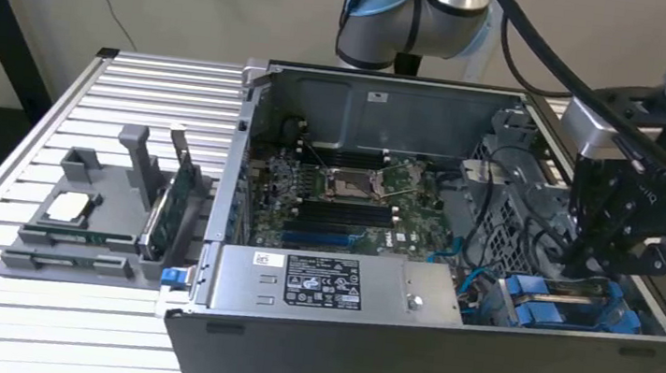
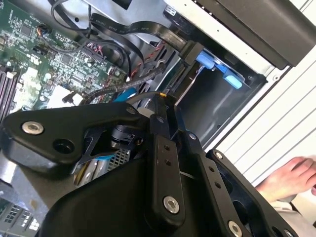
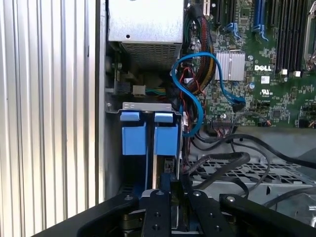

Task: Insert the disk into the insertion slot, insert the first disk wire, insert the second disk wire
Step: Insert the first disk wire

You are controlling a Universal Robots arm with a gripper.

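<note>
Slatted table (image 1: 131, 79), pale wall (image 1: 240, 7), open computer case (image 1: 413, 370), claw (image 1: 585, 272) over blue-framed disk (image 1: 533, 305)

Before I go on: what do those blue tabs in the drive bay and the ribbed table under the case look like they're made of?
The blue tabs look like moulded plastic: an even bright colour, a dull sheen and softly rounded edges. The ribbed table looks like bare metal, probably aluminium: silvery slats with long streaky highlights.
</note>
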